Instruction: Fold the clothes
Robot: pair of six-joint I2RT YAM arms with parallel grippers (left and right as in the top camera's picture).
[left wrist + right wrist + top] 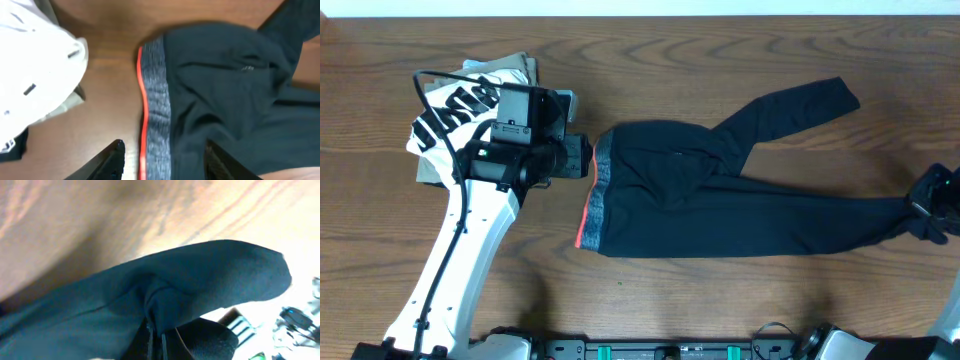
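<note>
The long black stretchy leggings [720,200] lie flat in the middle of the brown wooden table [740,50]. Their grey heathered waistband with coral-red edge [598,185] is at the left, and one leg bends to the upper right. The left gripper [165,152] hangs over the waistband with its fingers [114,157] spread on both sides of it. At the right edge, the right gripper [155,339] has its fingers pressed together, pinching the end of the lower leg. In the upper left, a white shirt with bold black letters [445,115] lies on a khaki folded garment [525,68].
</note>
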